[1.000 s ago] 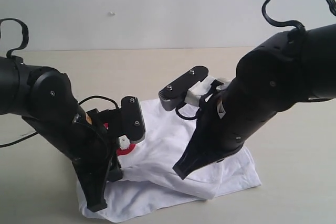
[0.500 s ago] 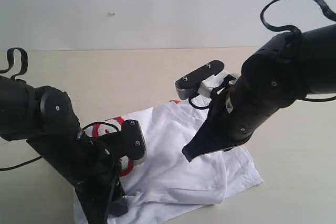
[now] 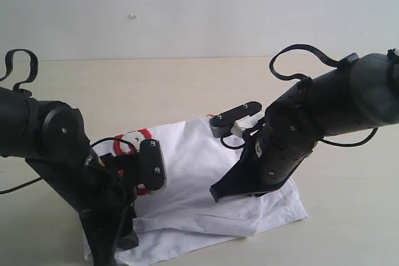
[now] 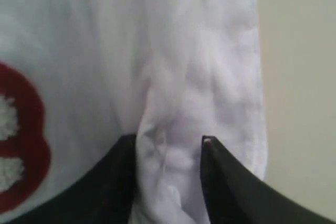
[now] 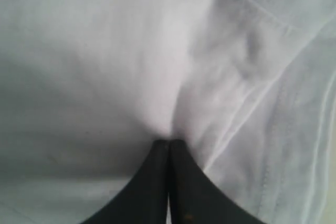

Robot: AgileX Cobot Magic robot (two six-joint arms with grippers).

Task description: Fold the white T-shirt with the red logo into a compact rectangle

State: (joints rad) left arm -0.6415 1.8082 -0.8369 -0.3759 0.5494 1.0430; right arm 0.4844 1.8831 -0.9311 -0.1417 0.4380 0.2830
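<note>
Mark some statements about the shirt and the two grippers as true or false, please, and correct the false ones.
1. The white T-shirt lies on the table. True.
2. The fingers of the right gripper stand wide apart. False: they are closed together, pinching the shirt's cloth.
3. The red logo shows in the left wrist view. True.
4. The fingers of the left gripper are pressed shut. False: they stand apart, with a fold of the shirt between them.

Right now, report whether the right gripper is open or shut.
Shut. The right gripper has its fingers together with no gap, pinching a pucker of shirt.
</note>
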